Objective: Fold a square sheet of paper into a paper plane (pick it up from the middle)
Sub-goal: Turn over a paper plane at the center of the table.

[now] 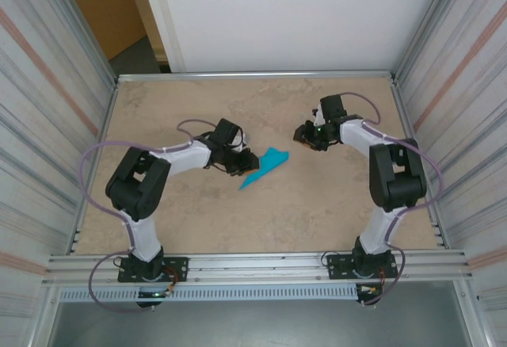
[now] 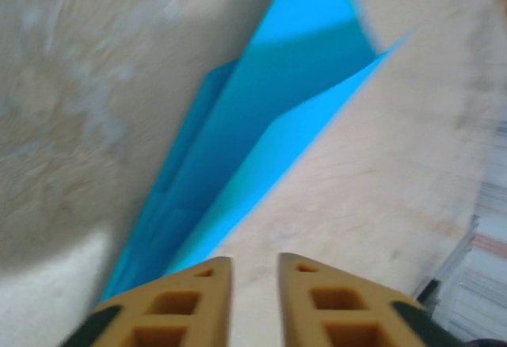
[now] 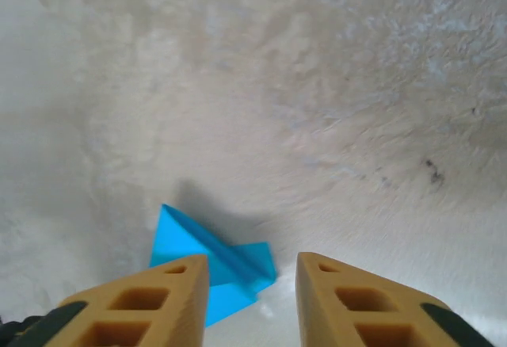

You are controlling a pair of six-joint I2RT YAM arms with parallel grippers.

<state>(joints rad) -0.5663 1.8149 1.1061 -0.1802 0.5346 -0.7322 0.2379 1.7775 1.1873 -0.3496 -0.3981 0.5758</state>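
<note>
The teal-blue paper plane (image 1: 265, 167) lies on the tan tabletop near the middle, a narrow dart with its point toward the front left and its wings spread at the back right. My left gripper (image 1: 250, 159) sits just left of it, low over the table. In the left wrist view the plane (image 2: 269, 117) stretches away ahead of the left gripper (image 2: 253, 261), whose fingers stand slightly apart with bare table between them. My right gripper (image 1: 303, 135) hovers to the plane's right, apart from it. Its wrist view shows the plane (image 3: 198, 244) below the open right gripper (image 3: 252, 258).
Striped curtains close in the left (image 1: 47, 125) and right (image 1: 467, 109) sides. A white panel (image 1: 293, 14) stands behind the table, and an aluminium rail (image 1: 261, 264) runs along the near edge between the arm bases.
</note>
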